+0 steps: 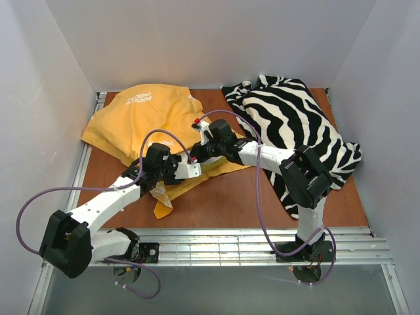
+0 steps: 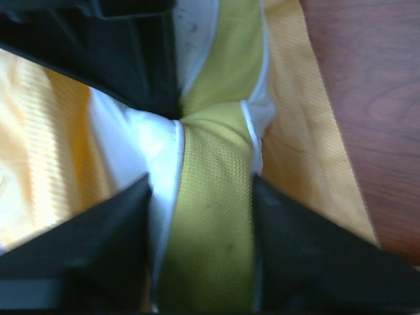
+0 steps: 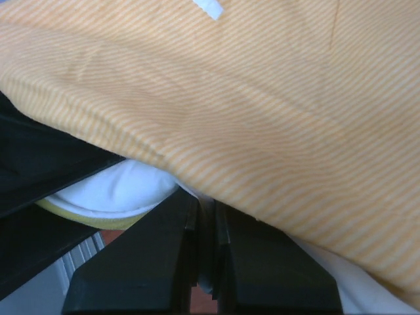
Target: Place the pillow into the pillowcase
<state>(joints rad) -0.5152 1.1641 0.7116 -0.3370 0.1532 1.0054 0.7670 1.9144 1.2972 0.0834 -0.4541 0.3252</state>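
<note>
- Both arms are crowded at the mouth of the pillowcase (image 1: 141,121), mid-frame in the overhead view. The case bulges toward the upper left, so I'd judge most of the pillow (image 2: 210,216) is inside.
- Only its yellow-green edge band and some white show, poking out at the mouth.
- The left gripper (image 2: 201,178) has its fingers (image 2: 98,249) apart, one each side of that band. The cloth brushes both, but I see no squeeze.
- The right gripper (image 3: 205,200) is pressed together on a thin fold of white cloth, apparently the pillow's edge, with orange cloth draped over it.
- Risk: that fold is slim, so a tug could slip it free.
- Risk: if the left claw closes on the band alone and pulls, the pillow slides back out onto the table (image 1: 223,203).
- Risk: the claws sit almost touching, so a careless move could knock them together.
- The zebra-striped cloth (image 1: 295,125) lies at the right, just beside the right arm, and could get dragged.
- Writing: white lettering on the case, upper left of the overhead view, is too small to read. No brand marks are visible.
</note>
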